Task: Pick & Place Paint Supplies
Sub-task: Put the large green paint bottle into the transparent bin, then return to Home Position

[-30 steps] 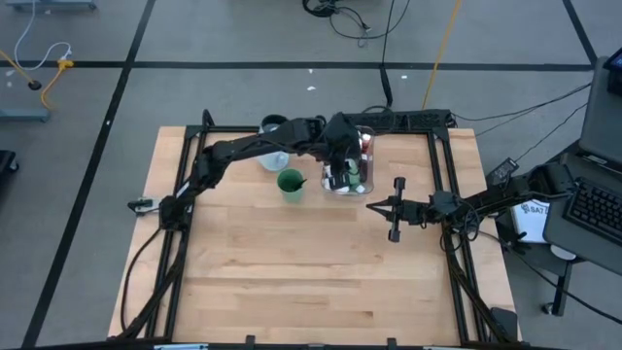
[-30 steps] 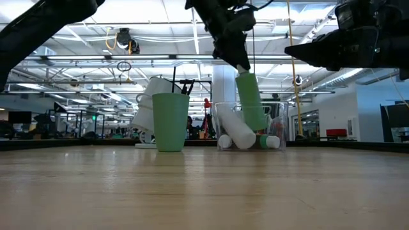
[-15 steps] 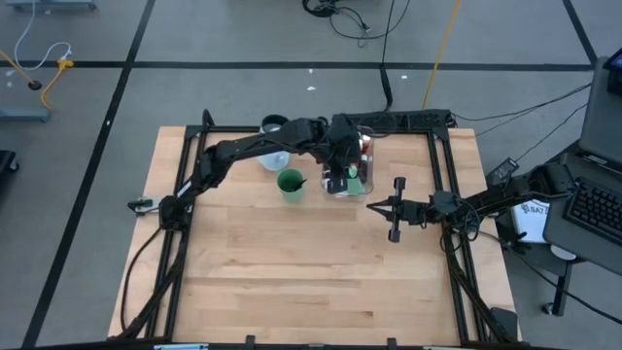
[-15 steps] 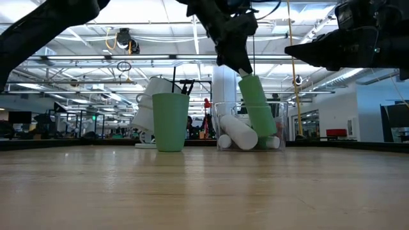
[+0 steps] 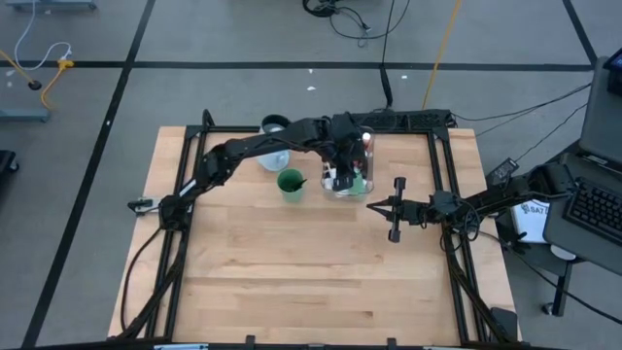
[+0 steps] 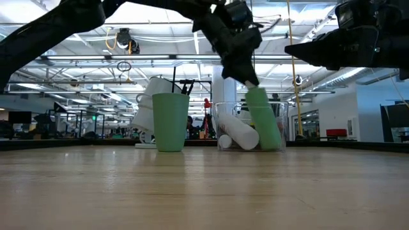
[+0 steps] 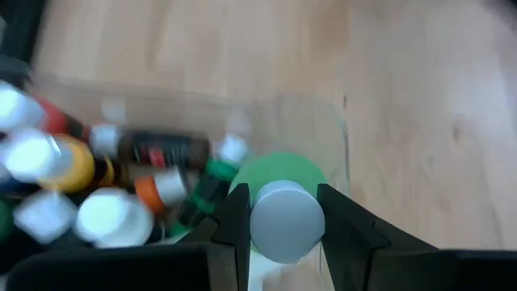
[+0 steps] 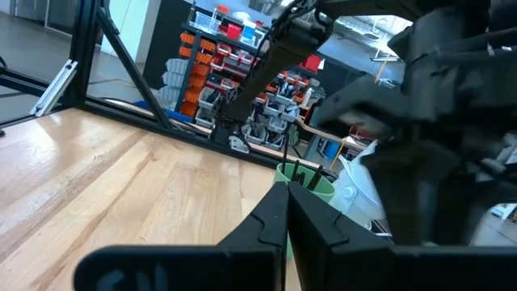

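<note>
The left gripper (image 7: 283, 214) clasped the green bottle (image 6: 263, 124) by its white cap inside the clear tub (image 5: 362, 185); the right gripper (image 5: 372, 205) waited clenched, empty.

Premises: a large open-plan robotics lab or workshop. Evidence: wooden worktop (image 5: 311, 272) on a black metal frame, standing on grey floor marked with dark tape lines; high ceiling with strip lights and exposed ducting (image 6: 121, 38); shelving of red and blue parts bins (image 8: 234, 40); loose cables (image 5: 340, 19); keyboard (image 5: 593, 209).
</note>
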